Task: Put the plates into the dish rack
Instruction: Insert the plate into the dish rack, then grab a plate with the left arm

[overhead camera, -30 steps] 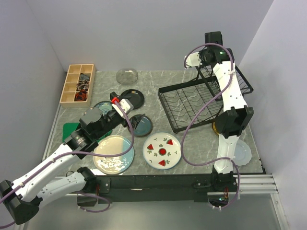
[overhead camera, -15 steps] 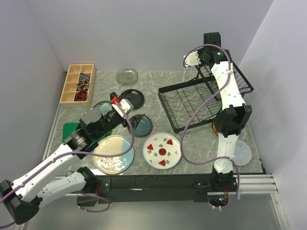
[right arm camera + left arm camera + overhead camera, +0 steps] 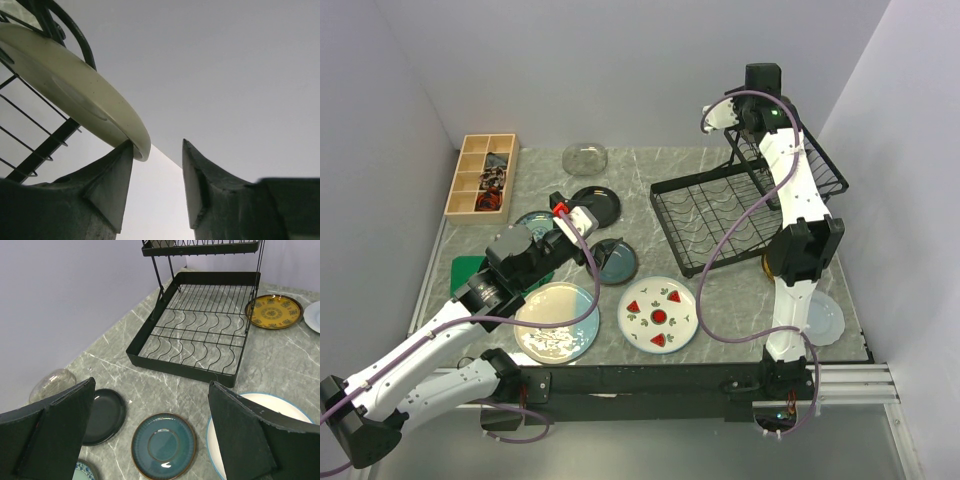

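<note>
Right tool [image 3: 158, 145] spread, pale plate [image 3: 75, 90] rim touching one finger, dish rack [image 3: 44, 148] wire behind plate; left tool [image 3: 151, 385] spread wide over bench [image 3: 280, 355]

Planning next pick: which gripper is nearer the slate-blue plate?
Left. The left gripper hovers over the slate-blue plate, jaws open; the right gripper is away at the upper basket of the dish rack.

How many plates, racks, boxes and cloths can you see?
Plates: 9
Dish rack: 1
Wooden box: 1
Green cloth: 1
Total: 12
</note>
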Motion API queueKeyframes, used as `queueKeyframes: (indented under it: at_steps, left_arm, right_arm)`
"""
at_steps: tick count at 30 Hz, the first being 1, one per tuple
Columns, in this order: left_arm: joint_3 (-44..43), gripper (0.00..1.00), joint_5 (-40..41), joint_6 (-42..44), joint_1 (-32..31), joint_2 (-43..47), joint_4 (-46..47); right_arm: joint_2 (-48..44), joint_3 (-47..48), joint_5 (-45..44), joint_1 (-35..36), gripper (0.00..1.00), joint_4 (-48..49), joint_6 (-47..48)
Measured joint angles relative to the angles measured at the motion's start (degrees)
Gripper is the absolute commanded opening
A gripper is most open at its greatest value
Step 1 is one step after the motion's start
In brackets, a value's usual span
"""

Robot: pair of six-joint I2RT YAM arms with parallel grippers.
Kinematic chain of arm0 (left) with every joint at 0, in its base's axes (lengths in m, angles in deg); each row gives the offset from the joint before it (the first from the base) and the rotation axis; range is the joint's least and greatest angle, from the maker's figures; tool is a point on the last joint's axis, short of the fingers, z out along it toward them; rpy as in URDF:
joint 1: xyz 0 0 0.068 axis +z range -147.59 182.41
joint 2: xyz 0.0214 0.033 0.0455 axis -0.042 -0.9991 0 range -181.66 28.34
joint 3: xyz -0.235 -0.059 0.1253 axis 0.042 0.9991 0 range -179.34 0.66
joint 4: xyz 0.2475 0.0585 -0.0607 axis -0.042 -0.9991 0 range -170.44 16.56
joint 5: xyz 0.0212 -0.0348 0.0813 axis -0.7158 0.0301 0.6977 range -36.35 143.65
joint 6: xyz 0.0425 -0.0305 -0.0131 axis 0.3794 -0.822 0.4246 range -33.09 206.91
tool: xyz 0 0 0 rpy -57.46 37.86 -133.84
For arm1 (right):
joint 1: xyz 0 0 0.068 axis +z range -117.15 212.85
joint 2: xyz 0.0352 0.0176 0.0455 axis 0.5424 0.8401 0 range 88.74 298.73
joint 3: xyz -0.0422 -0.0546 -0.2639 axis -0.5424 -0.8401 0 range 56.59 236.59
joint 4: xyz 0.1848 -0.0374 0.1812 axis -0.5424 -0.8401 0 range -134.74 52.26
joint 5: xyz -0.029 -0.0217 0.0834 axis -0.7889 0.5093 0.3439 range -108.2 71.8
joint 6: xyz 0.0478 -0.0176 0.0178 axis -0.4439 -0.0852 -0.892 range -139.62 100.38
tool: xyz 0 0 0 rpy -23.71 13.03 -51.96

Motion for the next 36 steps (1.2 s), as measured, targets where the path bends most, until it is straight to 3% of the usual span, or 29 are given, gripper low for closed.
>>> queueKeyframes:
  at_steps: [8, 9, 11, 15, 21, 24, 28, 34, 36]
  left_arm:
    - [0.0, 0.99, -0.1, 0.0, 0.0, 0.0, 0.0]
    - [0.0, 0.99, -0.1, 0.0, 0.0, 0.0, 0.0]
    - [0.0, 1.00, -0.1, 0.0, 0.0, 0.0, 0.0]
    - [0.0, 0.99, 0.0, 0.0, 0.0, 0.0, 0.0]
    - [0.0, 1.00, 0.0, -1.5, 0.5, 0.0, 0.0]
    - [-0.2, 0.99, 0.1, -3.9, 1.9, -0.4, -0.1]
    - [-1.4, 0.99, -0.3, -8.9, 5.6, -2.6, -0.1]
    - [-3.5, 1.00, -2.1, -18.4, 11.8, -8.3, 0.3]
    - [-4.4, 0.99, -3.0, -23.7, 14.0, -10.9, 0.0]
  right_arm:
    - [-0.7, -1.8, 0.1, 0.0, 0.63, 1.0, -1.3]
    - [-1.3, -2.6, 0.2, 0.1, 0.75, 1.0, -1.6]
    - [-2.4, -3.6, 0.3, 0.3, 0.76, 0.6, -2.5]
    - [-5.9, -4.0, 0.6, 1.0, 0.95, -0.6, -4.3]
    - [-13.9, -4.7, 1.4, 3.2, 1.00, -1.7, -10.6]
    - [-20.3, -7.8, 2.4, 4.9, 1.00, -2.4, -20.5]
    - [-33.6, -18.2, 9.9, 6.5, 1.00, -2.8, -41.8]
    - [-63.5, -55.7, 30.5, 5.0, 1.00, 5.9, -72.7]
    - [-68.9, -64.7, 36.7, 5.1, 1.00, 9.1, -80.1]
